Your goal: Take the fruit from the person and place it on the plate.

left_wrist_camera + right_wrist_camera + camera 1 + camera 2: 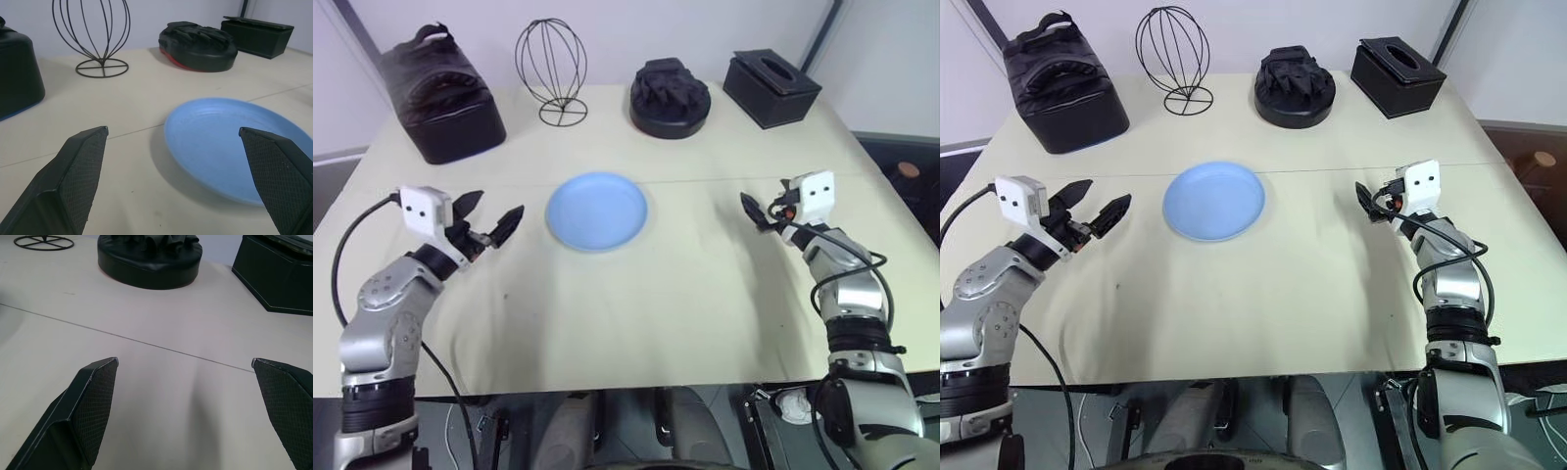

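Note:
The light-blue plate lies flat in the middle of the cream table with nothing on it. My left gripper hovers just to its left, pointing toward it, fingers spread wide and nothing between them; its wrist view has the plate just beyond the right fingertip. My right gripper hovers over bare tabletop to the right of the plate, open and holding nothing, its fingers wide apart. The fruit and the person are out of view.
Along the table's far edge stand a black bag, a wire head-shaped stand, a round black object topped with gloves and a black tissue box. A seam runs across the tablecloth.

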Robot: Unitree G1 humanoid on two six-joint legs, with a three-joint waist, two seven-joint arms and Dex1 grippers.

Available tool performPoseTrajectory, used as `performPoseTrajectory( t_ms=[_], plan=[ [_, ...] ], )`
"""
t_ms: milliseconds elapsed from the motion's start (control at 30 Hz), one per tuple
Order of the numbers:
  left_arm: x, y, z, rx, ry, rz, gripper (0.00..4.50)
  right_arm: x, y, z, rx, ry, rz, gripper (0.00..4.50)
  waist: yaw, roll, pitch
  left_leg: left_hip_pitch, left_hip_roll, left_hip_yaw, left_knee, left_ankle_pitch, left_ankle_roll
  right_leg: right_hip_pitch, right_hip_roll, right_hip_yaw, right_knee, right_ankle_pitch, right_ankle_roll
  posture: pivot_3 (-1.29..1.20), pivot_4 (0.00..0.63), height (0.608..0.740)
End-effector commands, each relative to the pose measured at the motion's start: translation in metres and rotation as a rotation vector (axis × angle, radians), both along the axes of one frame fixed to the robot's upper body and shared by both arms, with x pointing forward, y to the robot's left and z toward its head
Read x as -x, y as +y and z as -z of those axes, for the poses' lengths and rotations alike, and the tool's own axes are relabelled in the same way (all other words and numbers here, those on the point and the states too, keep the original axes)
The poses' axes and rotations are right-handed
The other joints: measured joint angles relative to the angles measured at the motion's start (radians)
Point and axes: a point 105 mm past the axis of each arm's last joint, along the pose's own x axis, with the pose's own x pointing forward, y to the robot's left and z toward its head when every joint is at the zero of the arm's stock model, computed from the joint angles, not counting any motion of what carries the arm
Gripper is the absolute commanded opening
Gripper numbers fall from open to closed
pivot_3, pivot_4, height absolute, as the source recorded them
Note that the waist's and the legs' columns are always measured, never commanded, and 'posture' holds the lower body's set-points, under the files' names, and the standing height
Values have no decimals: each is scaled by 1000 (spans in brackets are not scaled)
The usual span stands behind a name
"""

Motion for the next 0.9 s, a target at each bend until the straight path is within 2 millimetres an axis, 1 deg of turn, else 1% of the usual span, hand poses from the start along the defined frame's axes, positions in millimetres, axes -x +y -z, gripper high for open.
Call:
performPoseTrajectory(
  t_ms=[33, 133, 433, 600, 900],
  plan=[
    [3, 0, -15, -2, -59, 0, 4500, 1, 3, -18, 6, -60, -12, 4456, 0, 0, 0, 0, 0, 0, 0, 0, 0, 0, 0, 0, 0, 0, 0, 0, 150, 740],
    [2, 1, -18, 13, -63, -12, 4500, 0, 4, -18, 2, -61, -13, 4456, 0, 0, 0, 0, 0, 0, 0, 0, 0, 0, 0, 0, 0, 0, 0, 0, 150, 740],
    [2, 0, -17, -8, -57, 2, 4500, 1, 7, -17, -9, -57, -21, 4456, 0, 0, 0, 0, 0, 0, 0, 0, 0, 0, 0, 0, 0, 0, 0, 0, 150, 740],
    [0, 3, -9, -26, -37, -23, 4500, 2, 10, -16, -12, -55, -29, 4456, 0, 0, 0, 0, 0, 0, 0, 0, 0, 0, 0, 0, 0, 0, 0, 0, 150, 740],
    [-1, 4, -14, -31, -55, -25, 4500, 3, 15, -16, -22, -59, -40, 4456, 0, 0, 0, 0, 0, 0, 0, 0, 0, 0, 0, 0, 0, 0, 0, 0, 150, 740]
  ],
)
